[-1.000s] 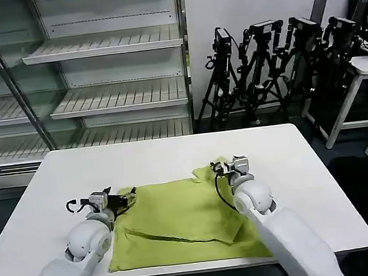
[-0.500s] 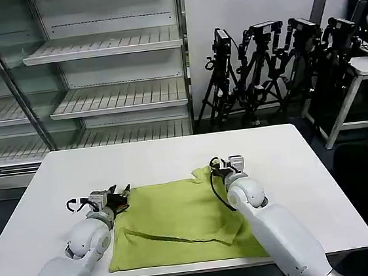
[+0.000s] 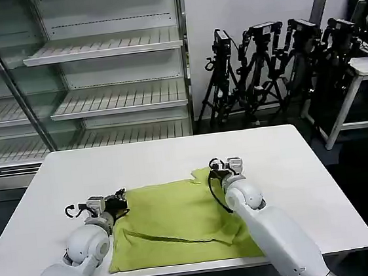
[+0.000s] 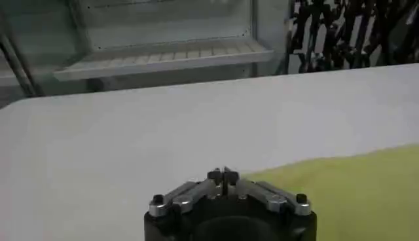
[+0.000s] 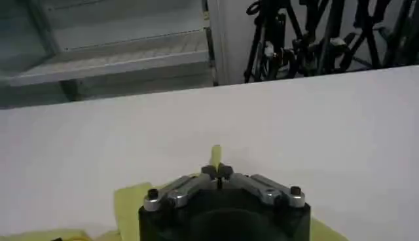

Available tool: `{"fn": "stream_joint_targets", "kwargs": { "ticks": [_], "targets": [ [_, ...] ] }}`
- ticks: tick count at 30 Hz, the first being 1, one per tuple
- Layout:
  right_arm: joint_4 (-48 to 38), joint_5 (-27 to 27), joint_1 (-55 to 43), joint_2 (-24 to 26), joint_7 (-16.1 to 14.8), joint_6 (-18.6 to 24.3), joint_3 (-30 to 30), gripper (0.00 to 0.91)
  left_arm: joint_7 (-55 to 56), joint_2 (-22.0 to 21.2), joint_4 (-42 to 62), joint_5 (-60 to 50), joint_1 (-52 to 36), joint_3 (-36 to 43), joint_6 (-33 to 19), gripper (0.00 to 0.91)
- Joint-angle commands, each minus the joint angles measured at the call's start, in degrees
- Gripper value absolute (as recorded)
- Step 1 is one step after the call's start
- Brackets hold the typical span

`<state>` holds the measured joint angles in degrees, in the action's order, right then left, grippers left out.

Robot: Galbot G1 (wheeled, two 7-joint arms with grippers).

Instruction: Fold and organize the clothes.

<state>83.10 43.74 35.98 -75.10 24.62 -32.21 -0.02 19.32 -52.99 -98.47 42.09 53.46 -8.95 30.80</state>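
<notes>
The white counter [image 3: 173,155] spreads wide across the head view, and behind it stands a tall shelf unit [image 3: 102,51] with bare slatted shelves, plus a cluster of black tripods [image 3: 273,49] against the far wall. On the counter's near half lies the lime yellow-green shirt [image 3: 173,218], spread mostly flat, with one layer folded over so a diagonal edge runs across its near part (plain fabric is all that faces up). Its near hem lies close to the counter's front edge.

Now the arms, both reaching in from the near side. The left hand [image 3: 119,199] sits low at the shirt's far left corner, right at the fabric's edge; in the left wrist view the left hand [image 4: 224,175] has its fingertips pinched together, clenched on that corner, with the shirt's green edge just beside it on the counter. Over on the other side, the right hand [image 3: 215,168] is at the shirt's far right corner, where the cloth bunches up a little. The right wrist view shows the right hand [image 5: 217,171] pressed closed on a thin upright sliver of the green fabric poking up between the tips.
</notes>
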Motion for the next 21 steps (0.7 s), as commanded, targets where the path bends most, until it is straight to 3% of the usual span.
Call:
{"fn": "stream_joint_targets", "kwargs": {
  "ticks": [1, 8, 21],
  "targets": [
    [1.33, -0.02, 0.03, -0.2, 0.07, 0.98, 0.1, 0.0, -0.35, 0.2, -3.04, -0.16, 1.06, -0.89, -3.89, 0.02],
    [10.64, -1.19, 2.64, 3.17, -1.23, 3.22, 1.13, 0.0, -0.97, 1.72, -9.36, 0.7, 3.19, -4.23, -6.77, 0.02],
    [26.62, -2.59, 12.66, 7.62, -2.64, 3.31, 6.46, 0.0, -1.45, 2.6, -17.58, 0.46, 10.29, -8.32, -7.67, 0.02]
  ]
}}
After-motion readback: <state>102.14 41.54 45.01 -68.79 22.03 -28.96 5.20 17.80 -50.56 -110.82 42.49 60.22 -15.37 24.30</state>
